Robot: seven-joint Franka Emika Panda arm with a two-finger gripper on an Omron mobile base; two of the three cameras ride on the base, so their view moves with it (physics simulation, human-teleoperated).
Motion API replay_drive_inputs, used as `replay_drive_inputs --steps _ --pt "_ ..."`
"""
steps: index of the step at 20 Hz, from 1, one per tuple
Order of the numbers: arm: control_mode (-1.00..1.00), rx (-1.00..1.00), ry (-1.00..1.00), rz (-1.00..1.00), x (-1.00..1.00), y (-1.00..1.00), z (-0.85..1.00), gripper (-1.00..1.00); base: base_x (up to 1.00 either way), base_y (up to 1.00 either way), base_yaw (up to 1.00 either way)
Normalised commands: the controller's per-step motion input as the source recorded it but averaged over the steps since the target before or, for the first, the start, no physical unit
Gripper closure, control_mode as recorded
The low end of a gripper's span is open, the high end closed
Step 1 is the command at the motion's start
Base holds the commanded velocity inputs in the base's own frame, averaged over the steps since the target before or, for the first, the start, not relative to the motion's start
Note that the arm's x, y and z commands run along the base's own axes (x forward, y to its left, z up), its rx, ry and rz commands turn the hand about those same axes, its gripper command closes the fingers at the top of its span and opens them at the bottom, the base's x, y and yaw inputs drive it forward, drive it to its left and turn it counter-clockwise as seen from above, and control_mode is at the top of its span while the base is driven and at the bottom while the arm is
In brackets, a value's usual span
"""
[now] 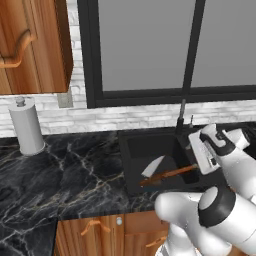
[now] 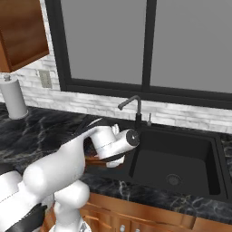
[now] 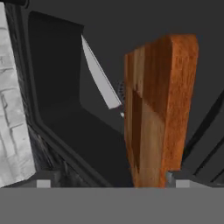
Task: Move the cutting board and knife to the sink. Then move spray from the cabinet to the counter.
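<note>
Two-finger gripper with its jaws spread, one dark tip at either side of the rectangular wooden cutting board, which stands between them on edge. Beyond the board, the pale grey pointed knife leans inside the black sink. In the left base view, board and knife lie in the basin, set in the black marble counter

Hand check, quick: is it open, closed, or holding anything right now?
Hand: open, its fingertips standing apart on either side of the cutting board in the sink; not clamped on it.
</note>
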Motion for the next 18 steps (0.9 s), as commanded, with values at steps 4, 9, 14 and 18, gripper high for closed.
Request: replay_drive_inputs --steps 4,9,14,18 --pt "-1.0 0.0 0.35 0.0 -0.9 -0.16 0.98 -1.0 0.0 0.0 0.0" --pt "-1.0 0.0 0.14 0.01 -0.63 0.03 1.0 -1.0 0.0 0.0 0.0" --pt "-1.0 -0.02 0.0 0.04 -0.8 0.15 1.0 -1.0 0.0 0.0 0.0" --pt "-1.0 -0.14 -0.1 0.07 -0.72 0.06 0.87 -1.0 0.0 0.0 0.0"
